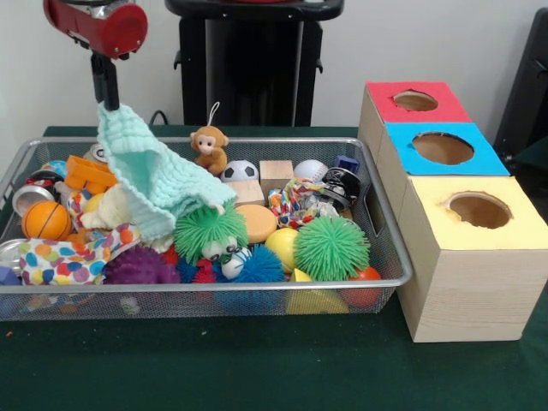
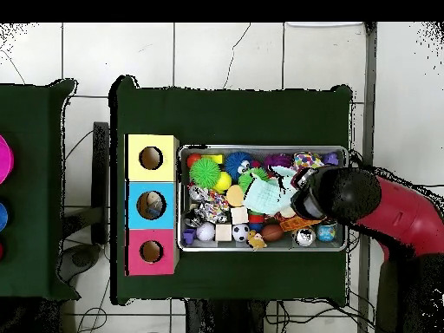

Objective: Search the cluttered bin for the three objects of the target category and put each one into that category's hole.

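The bin is a silver wire-mesh basket on the green table, full of toys. It also shows in the overhead view. My gripper hangs over the bin's far left part, shut on the top corner of a mint-green knitted cloth. The cloth hangs down from it, and its lower end still rests on the toys. In the overhead view the cloth shows beside the red arm, which ends in the black gripper. Right of the bin stand three wooden boxes with holes: red top, blue top, yellow top.
In the bin lie a plush monkey, two green spiky balls, a small basketball, a soccer ball, a wooden cube, a baseball and a spotted cloth. The robot's black pedestal stands behind.
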`<action>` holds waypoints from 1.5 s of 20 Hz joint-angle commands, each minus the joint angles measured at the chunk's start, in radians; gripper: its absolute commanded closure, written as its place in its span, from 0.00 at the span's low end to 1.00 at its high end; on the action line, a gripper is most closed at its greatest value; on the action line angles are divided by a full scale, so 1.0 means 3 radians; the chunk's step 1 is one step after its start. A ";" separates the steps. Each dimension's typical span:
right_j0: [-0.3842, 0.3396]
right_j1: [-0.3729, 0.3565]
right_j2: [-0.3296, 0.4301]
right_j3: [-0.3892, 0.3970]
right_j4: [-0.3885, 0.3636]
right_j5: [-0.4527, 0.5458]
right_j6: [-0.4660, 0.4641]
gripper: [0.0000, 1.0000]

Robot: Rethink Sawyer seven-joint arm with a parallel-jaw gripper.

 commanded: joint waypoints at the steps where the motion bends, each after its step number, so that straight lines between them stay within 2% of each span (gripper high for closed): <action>1: 0.0048 0.0141 0.0132 -0.0135 -0.0158 0.0437 -0.0275 1.00; 9: 0.0270 0.0031 0.0044 0.0056 -0.0046 0.0384 0.0073 1.00; 23: 0.0482 -0.0021 -0.0065 0.0125 0.0079 0.0354 0.0289 1.00; 30: 0.0509 -0.0052 -0.0080 0.0156 0.0121 0.0359 0.0255 1.00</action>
